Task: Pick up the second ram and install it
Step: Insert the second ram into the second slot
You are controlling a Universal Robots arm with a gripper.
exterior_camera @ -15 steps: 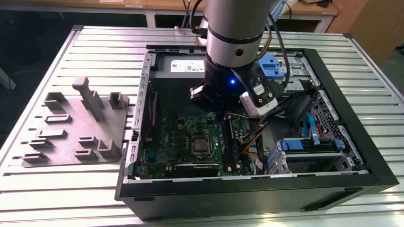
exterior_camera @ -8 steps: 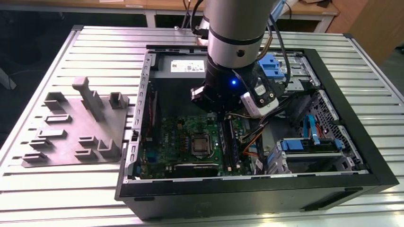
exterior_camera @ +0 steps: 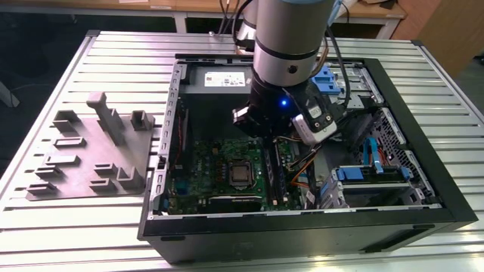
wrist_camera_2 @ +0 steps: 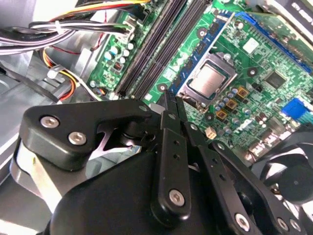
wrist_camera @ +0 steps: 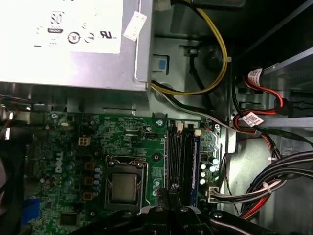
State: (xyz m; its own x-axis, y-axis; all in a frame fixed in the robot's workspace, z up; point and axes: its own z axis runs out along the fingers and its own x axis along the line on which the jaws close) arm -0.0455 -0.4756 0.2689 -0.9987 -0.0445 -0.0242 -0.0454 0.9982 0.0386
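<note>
risk: if I pressed off-line, the second ram (exterior_camera: 278, 170) could have tilted and strained the motherboard (wrist_camera: 63, 147) | hand (wrist_camera_2: 169, 100): clenched, apparently empty | second ram: on edge in the slots (wrist_camera: 182, 161), directly beneath my hand, seating unclear
</note>
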